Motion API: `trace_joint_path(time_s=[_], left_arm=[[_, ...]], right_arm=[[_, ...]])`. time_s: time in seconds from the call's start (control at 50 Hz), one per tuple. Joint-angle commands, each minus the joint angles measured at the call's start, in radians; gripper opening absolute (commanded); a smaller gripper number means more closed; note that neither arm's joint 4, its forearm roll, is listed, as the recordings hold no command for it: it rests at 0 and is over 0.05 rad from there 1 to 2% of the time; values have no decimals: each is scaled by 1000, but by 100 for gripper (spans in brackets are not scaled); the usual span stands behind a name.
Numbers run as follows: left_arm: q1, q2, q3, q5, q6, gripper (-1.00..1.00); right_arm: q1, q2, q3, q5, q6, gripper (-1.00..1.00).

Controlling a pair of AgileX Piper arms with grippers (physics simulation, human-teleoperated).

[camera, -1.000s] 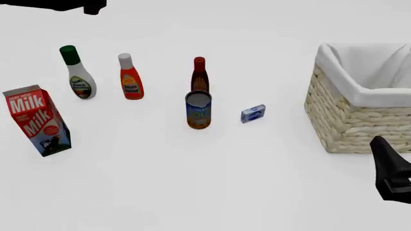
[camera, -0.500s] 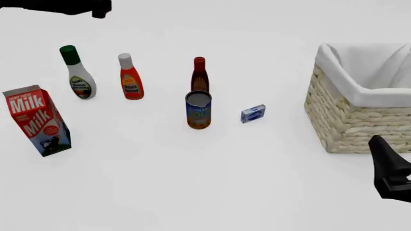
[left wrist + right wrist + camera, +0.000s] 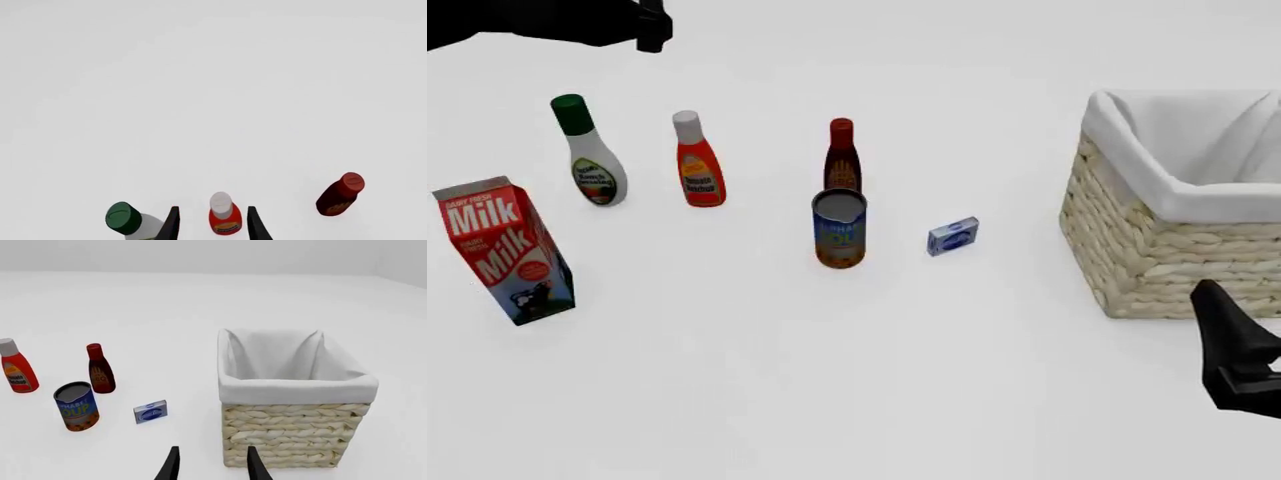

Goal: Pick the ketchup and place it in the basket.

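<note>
With our left gripper (image 3: 210, 225) spread empty over the ketchup (image 3: 224, 218), we risk clipping the green-capped bottle (image 3: 127, 220) just beside it while descending.

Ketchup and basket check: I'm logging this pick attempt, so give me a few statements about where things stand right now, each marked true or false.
1. The ketchup stands upright on the table, not gripped. True.
2. The ketchup already lies in the basket. False: the basket holds only its white lining.
3. In the left wrist view, the left gripper is open with the ketchup's cap lined up between its fingers. True.
4. The soup can stands behind the dark red bottle. False: it stands in front of it in the front view.
5. The right gripper grips the small blue box. False: it is open, holding nothing.
</note>
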Motion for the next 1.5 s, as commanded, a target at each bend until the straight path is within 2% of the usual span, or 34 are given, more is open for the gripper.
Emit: trace_joint_path(time_s=[0.02, 0.76, 1.5], left_arm=[[-5, 34, -11, -12, 1, 100], [5, 156, -68, -38, 8, 100], [8, 219, -73, -68, 13, 100]], right_arm=[[0, 15, 0, -11, 0, 100], [1, 63, 0, -47, 6, 100], [0, 60, 0, -41, 10, 100]])
